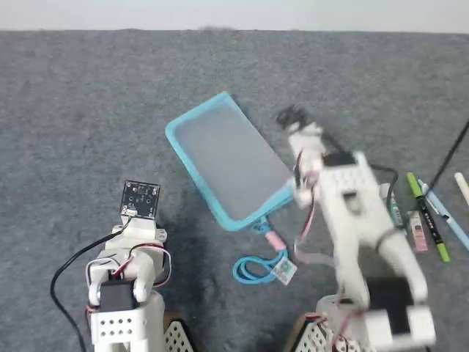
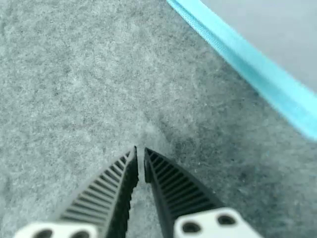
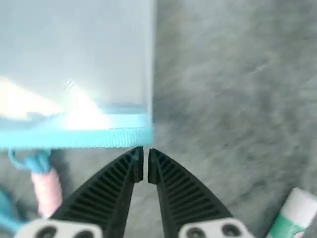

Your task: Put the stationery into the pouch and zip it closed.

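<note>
Early step, apparently nothing packed. Pouch (image 1: 227,165) flat mid-table; stationery (image 1: 429,216) well right of it. Right gripper (image 3: 143,157) pressed together, empty, at pouch corner; left gripper (image 2: 140,154) likewise, beside pouch edge. Next, likely: spread jaws, take pink zipper pull (image 3: 45,187).

The left arm (image 1: 126,282) sits folded back over its base with the wrist pointing downward, and the left gripper (image 2: 140,158) has its ribbed jaws pressed together. The right arm (image 1: 359,220) stretches forward, the right gripper (image 3: 143,161) likewise closed, holding nothing.
</note>
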### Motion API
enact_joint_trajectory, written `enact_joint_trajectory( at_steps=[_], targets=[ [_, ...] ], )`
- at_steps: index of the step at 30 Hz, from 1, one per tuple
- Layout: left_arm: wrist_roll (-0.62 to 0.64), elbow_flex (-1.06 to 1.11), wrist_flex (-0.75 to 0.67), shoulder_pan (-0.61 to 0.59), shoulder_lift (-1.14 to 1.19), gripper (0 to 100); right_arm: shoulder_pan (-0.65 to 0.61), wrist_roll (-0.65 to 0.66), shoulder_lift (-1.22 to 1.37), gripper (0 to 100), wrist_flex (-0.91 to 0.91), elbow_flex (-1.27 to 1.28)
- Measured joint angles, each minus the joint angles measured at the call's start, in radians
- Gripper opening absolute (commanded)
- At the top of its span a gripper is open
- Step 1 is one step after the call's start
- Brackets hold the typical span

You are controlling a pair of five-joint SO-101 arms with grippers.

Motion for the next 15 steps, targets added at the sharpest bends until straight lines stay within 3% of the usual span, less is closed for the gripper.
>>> enact_joint_trajectory(
  at_steps=[3, 7, 15],
  targets=[
    [0.0, 0.0, 0.0, 0.0, 0.0, 2, 0.029, -0.038, 0.12, 1.5, 0.08, -0.167],
    [0.0, 0.0, 0.0, 0.0, 0.0, 2, -0.008, -0.04, 0.112, 1.6, 0.187, -0.193],
    [0.0, 0.0, 0.0, 0.0, 0.0, 2, -0.258, -0.038, -0.285, 5.0, 0.19, 0.163]
  ],
)
